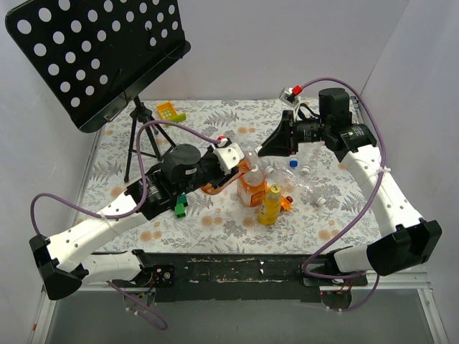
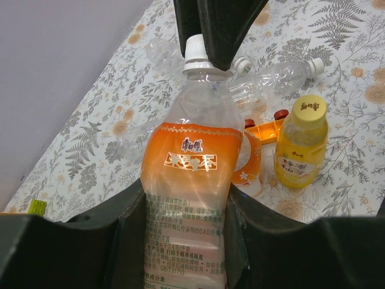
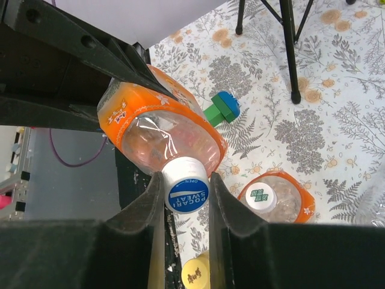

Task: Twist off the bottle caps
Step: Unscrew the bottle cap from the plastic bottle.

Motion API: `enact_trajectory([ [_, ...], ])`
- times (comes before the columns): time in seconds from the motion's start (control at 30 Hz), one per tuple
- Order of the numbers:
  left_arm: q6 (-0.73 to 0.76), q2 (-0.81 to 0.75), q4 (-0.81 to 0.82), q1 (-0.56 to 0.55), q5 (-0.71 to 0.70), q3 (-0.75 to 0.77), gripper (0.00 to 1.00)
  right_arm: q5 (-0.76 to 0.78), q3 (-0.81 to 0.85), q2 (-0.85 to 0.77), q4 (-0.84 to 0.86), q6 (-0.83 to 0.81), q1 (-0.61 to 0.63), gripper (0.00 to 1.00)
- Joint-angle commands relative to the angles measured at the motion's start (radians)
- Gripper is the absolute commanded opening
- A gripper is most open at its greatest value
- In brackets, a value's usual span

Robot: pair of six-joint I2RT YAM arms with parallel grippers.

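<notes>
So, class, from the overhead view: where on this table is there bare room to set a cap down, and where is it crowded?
Free: the back strip, between the yellow toy and the right gripper; and the front patch, between the left arm and the yellow bottle. Crowded: the centre, around the orange bottles and clear bottles.

A white cap (image 3: 186, 191), blue-printed on top, sat screwed on the tilted orange bottle (image 3: 159, 129), pinched between the right end effector's (image 3: 186, 180) fingers. A yellow cap (image 2: 309, 109) topped the upright yellow bottle (image 2: 299, 158).
</notes>
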Motion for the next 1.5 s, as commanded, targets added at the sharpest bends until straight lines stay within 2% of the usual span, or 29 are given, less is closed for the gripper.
enact_trajectory([
  [0.0, 0.006, -0.046, 0.037, -0.004, 0.003, -0.010, 0.00, -0.104, 0.004, -0.005, 0.033, -0.006, 0.006, 0.12],
  [0.1, 0.006, -0.071, 0.035, -0.004, 0.033, -0.030, 0.00, -0.177, 0.003, -0.011, 0.025, -0.073, 0.006, 0.02],
  [0.23, -0.023, -0.106, 0.011, 0.000, 0.134, -0.042, 0.00, -0.254, 0.007, -0.025, -0.027, -0.231, 0.009, 0.01],
  [0.33, -0.075, -0.100, -0.043, 0.044, 0.260, -0.019, 0.00, -0.222, 0.075, -0.024, -0.239, -0.568, 0.049, 0.01],
  [0.4, -0.115, -0.094, -0.078, 0.110, 0.392, -0.001, 0.00, -0.155, 0.124, -0.019, -0.433, -0.841, 0.104, 0.01],
  [0.47, -0.150, -0.088, -0.100, 0.198, 0.585, 0.010, 0.00, -0.103, 0.127, -0.027, -0.519, -1.086, 0.152, 0.01],
  [0.6, -0.175, -0.058, -0.132, 0.337, 0.876, 0.019, 0.00, -0.064, 0.098, -0.053, -0.510, -1.212, 0.181, 0.01],
  [0.7, -0.163, -0.034, -0.144, 0.394, 1.028, 0.017, 0.00, -0.067, 0.113, -0.039, -0.539, -1.239, 0.181, 0.01],
  [0.8, -0.158, -0.038, -0.101, 0.405, 1.050, 0.001, 0.00, -0.066, 0.096, -0.051, -0.492, -1.163, 0.181, 0.01],
  [0.9, -0.151, -0.060, -0.057, 0.405, 1.006, -0.022, 0.00, -0.037, 0.069, -0.071, -0.380, -0.990, 0.178, 0.03],
  [0.93, -0.142, -0.061, -0.054, 0.405, 0.985, -0.029, 0.00, -0.029, 0.066, -0.077, -0.343, -0.932, 0.175, 0.10],
  [1.0, -0.123, -0.060, -0.061, 0.405, 0.946, -0.035, 0.00, -0.036, 0.058, -0.080, -0.274, -0.798, 0.158, 0.35],
  [1.07, -0.109, -0.055, -0.071, 0.405, 0.925, -0.044, 0.00, -0.074, 0.060, -0.085, -0.228, -0.689, 0.134, 0.55],
  [1.13, -0.102, -0.054, -0.074, 0.405, 0.908, -0.053, 0.00, -0.127, 0.057, -0.088, -0.176, -0.596, 0.106, 0.63],
  [1.23, -0.086, -0.064, -0.072, 0.404, 0.877, -0.061, 0.00, -0.234, 0.028, -0.093, -0.047, -0.410, 0.043, 0.65],
  [1.33, -0.072, -0.086, -0.058, 0.402, 0.828, -0.064, 0.00, -0.308, -0.084, -0.131, 0.237, -0.031, -0.018, 0.67],
  [1.4, -0.062, -0.103, -0.040, 0.385, 0.762, -0.067, 0.00, -0.261, -0.182, -0.165, 0.434, 0.217, -0.038, 0.67],
  [1.47, -0.037, -0.115, -0.022, 0.329, 0.623, -0.073, 0.00, -0.127, -0.224, -0.186, 0.464, 0.351, -0.041, 0.69],
])
